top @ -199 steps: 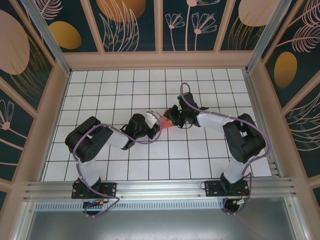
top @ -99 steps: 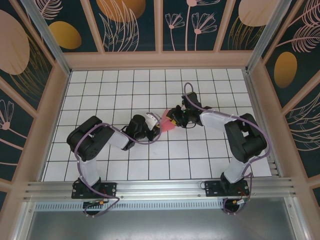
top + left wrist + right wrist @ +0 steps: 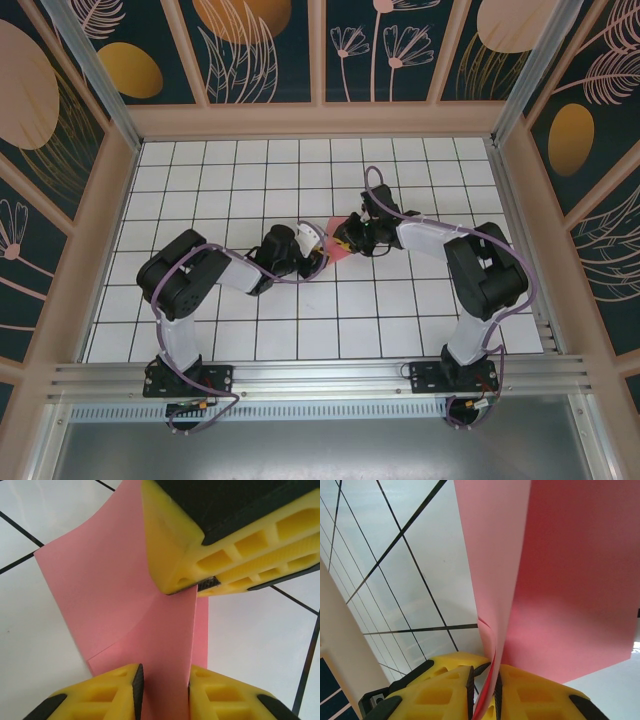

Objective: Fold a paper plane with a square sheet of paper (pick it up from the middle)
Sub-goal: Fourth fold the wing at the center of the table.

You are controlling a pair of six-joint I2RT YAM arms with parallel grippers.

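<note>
The right end effector [image 3: 484, 686] is clamped on the sheet of paper [image 3: 570, 580]. In the right wrist view its two yellow fingers [image 3: 440, 692] stand close together, and the pink edges of the sheet are pinched in the narrow slit between them. From that pinch the sheet rises in two curved leaves that spread away from each other.

The left end effector [image 3: 165, 682] has its jaws apart. A flat strip of the sheet lies in the gap between its yellow fingers [image 3: 112, 692], and the frames do not show whether either pad touches it. In the left wrist view the right end effector's fingertips press together on the sheet at the far end of that strip, where a crease runs down the pink surface.

From above, the two end effectors meet tip to tip near the middle of the table [image 3: 250, 180], the left one just left of the sheet and the right one just right of it. The sheet shows between them as a small pink patch. The table is white with a dark grid of lines. Both arms reach in from the near edge with their elbows bent outward.
</note>
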